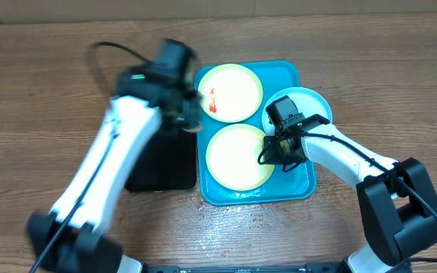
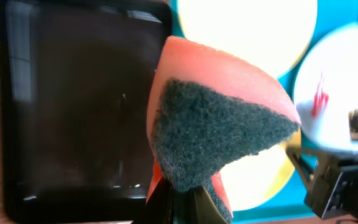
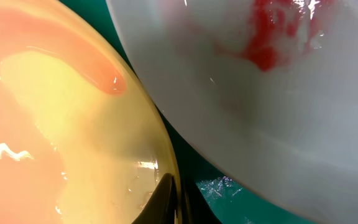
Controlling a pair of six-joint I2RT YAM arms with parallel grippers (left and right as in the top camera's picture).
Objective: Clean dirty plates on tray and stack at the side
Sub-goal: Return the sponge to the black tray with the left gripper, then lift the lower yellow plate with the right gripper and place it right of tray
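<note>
Sponge (image 2: 219, 124), pink with a dark green scouring face, sits clamped between the fingers of my left gripper (image 2: 179, 202) and fills about a quarter of that wrist view. Behind it lies the black tray (image 2: 73, 106), just beside the left edge of the turquoise tray (image 1: 288, 76) on the wooden table (image 1: 36, 91). From overhead my left arm is blurred. It crosses over the black tray and hides part of it, and its wrist hangs at the turquoise tray's upper left corner.

All three plates are at the turquoise tray. The far yellow-green plate (image 1: 234, 91) lies inside it and carries a red smear (image 1: 212, 99) near its left edge. The near yellow-green plate (image 1: 237, 155) lies inside it too. The light blue plate (image 1: 309, 102) overhangs the tray's upper right rim and is smeared red on its white centre (image 3: 266, 37).

My right gripper (image 3: 173, 200) has its jaws pressed together at the right rim of the near plate. I cannot tell whether that rim is pinched between them. The blue plate crowds in close on the other side, with only a sliver of wet tray between.
</note>
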